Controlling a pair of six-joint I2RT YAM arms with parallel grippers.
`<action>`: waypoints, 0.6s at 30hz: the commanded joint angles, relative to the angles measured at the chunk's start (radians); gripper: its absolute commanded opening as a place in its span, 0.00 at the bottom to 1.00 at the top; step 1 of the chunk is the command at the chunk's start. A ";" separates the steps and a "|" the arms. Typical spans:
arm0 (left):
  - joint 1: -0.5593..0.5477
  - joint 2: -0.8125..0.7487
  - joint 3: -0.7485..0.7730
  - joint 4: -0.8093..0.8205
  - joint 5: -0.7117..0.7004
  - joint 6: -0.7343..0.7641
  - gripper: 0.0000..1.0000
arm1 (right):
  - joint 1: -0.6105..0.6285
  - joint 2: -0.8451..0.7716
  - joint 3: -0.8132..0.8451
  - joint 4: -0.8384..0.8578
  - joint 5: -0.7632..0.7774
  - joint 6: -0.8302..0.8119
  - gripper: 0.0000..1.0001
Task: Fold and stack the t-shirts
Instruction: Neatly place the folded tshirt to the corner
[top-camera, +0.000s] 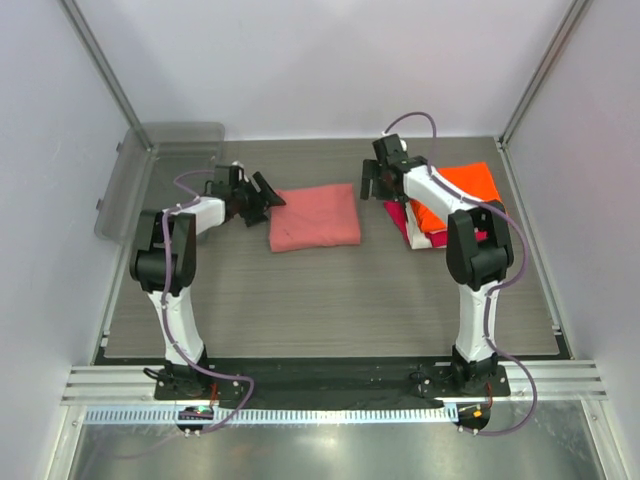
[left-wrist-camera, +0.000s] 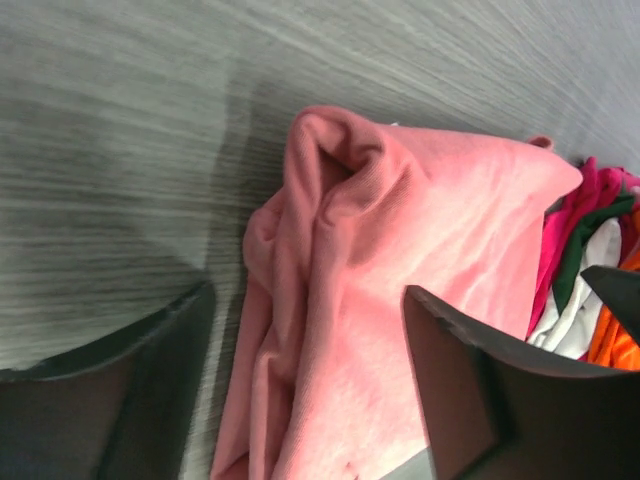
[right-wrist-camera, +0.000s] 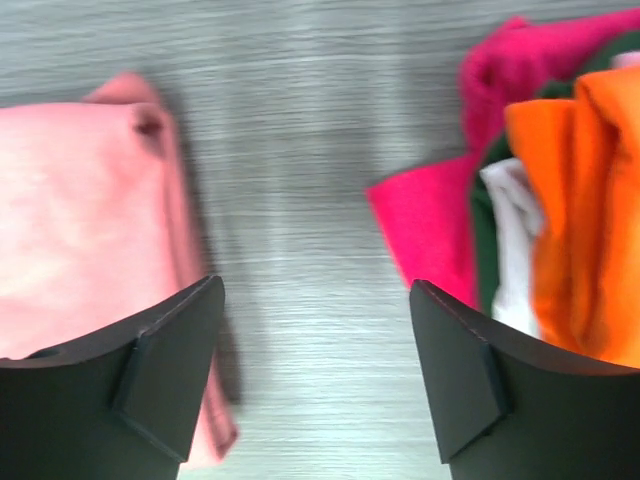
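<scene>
A folded salmon-pink t-shirt (top-camera: 314, 216) lies mid-table; it also shows in the left wrist view (left-wrist-camera: 400, 270) and the right wrist view (right-wrist-camera: 80, 210). A stack at the right holds the bright orange t-shirt (top-camera: 468, 190) on top, with white (top-camera: 436, 238) and magenta-red (top-camera: 398, 212) shirts under it; these show in the right wrist view as orange (right-wrist-camera: 580, 220), white (right-wrist-camera: 515, 240) and magenta (right-wrist-camera: 430, 230), with a dark green layer between. My left gripper (top-camera: 266, 196) is open at the pink shirt's left edge, empty. My right gripper (top-camera: 372, 186) is open over bare table between the pink shirt and the stack.
A clear grey plastic tray (top-camera: 160, 170) leans at the back left corner. White walls and metal posts enclose the grey wood-grain table (top-camera: 330, 300). A rail runs along the near edge.
</scene>
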 joint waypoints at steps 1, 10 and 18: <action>0.010 -0.043 -0.002 -0.019 -0.032 0.021 0.81 | -0.045 -0.063 -0.084 0.193 -0.327 0.055 0.83; 0.008 0.026 0.045 -0.016 -0.016 0.003 0.79 | -0.096 0.063 -0.125 0.441 -0.629 0.147 0.85; 0.008 0.092 0.099 -0.019 -0.032 -0.006 0.75 | -0.095 0.218 -0.025 0.441 -0.655 0.190 0.81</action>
